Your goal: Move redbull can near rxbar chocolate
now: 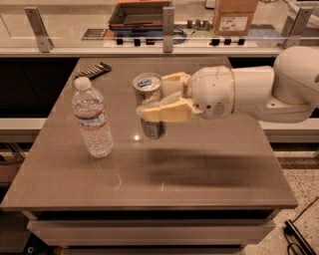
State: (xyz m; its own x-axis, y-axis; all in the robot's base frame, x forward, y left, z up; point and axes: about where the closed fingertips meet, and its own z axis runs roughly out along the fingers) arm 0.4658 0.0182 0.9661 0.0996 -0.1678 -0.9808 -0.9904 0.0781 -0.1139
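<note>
The claw (153, 97) over the table (224, 164) holds the can (148, 83); the bar (92, 70) lies far left; a wide swing there could knock the bottle (92, 119) over.

Brown table (209, 174) set before a counter (65, 35), capped clear water bottle (92, 122) stood upright on its left part, left of the gripper (152, 95) held over the table's middle, cardboard box (235, 16) and dark tray (139, 14) placed on the counter behind.

Brown table (209, 179) on speckled floor (298, 162), pale counter (65, 25) with metal-posted glass rail (168, 30) and cardboard box (234, 15) behind.
</note>
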